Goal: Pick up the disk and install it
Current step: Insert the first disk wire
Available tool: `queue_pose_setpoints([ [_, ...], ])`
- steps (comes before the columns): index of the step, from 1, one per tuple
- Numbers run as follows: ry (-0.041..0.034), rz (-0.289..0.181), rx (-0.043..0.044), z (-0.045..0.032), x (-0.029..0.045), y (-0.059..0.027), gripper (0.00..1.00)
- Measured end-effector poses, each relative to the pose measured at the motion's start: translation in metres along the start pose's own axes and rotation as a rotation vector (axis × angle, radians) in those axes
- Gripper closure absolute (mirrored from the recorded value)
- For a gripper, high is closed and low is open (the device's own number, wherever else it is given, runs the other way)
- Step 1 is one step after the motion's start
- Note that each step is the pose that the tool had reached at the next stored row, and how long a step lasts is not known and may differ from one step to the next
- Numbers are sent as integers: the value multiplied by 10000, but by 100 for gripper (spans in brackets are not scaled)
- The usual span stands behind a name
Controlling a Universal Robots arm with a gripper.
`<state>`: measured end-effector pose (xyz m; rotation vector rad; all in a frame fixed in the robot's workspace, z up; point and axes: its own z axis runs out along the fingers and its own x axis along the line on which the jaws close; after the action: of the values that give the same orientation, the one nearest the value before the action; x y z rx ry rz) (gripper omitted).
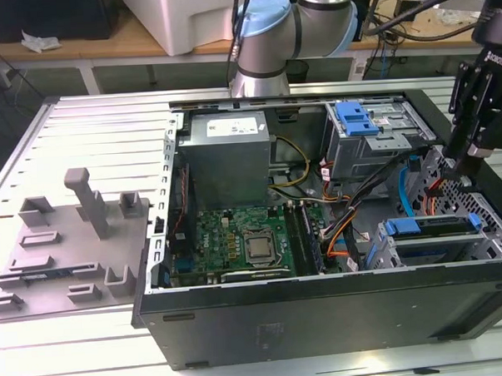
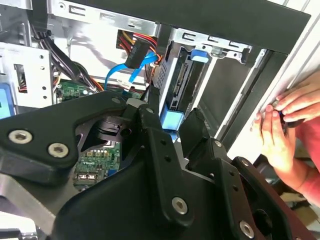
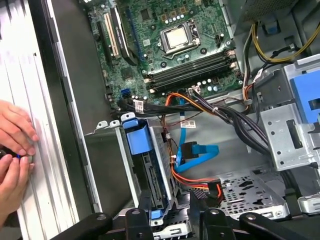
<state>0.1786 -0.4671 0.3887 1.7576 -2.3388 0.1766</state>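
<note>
- Gripper (image 2: 171, 114): fingers apart, clamped on nothing, above the blue end of the disk.
- Disk (image 3: 149, 172): seated on edge in a metal bay (image 3: 120, 165), blue carrier uppermost, at the exterior view's right of the open computer case (image 1: 323, 318).
- Blue cable (image 3: 192, 150): just beside the bay.
- Motherboard (image 3: 175, 50): further in.
- Person's hands (image 3: 15, 150): together beside the case's outer wall.

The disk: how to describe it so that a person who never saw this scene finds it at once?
In the open computer case, go to the corner at the exterior view's right, near the gripper. The disk stands on edge in a grey cage. Its thin blue bracket differs from the wide blue latch on the boxy cage beyond.
</note>
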Motion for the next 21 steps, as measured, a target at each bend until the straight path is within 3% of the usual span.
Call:
queue_pose_setpoints([
  [4, 518, 25, 39, -8, -101, 5, 56],
  [5, 716, 34, 52, -12, -136, 6, 56],
  [6, 831, 40, 58, -14, -158, 7, 56],
  [10, 1432, 63, 79, -24, -275, 13, 56],
  [13, 1762, 72, 82, -27, -347, 9, 56],
  [17, 2016, 63, 33, -22, -474, -20, 58],
  [19, 2213, 54, -7, -15, -573, -46, 71],
  [21, 2376, 48, -37, -8, -650, -66, 71],
])
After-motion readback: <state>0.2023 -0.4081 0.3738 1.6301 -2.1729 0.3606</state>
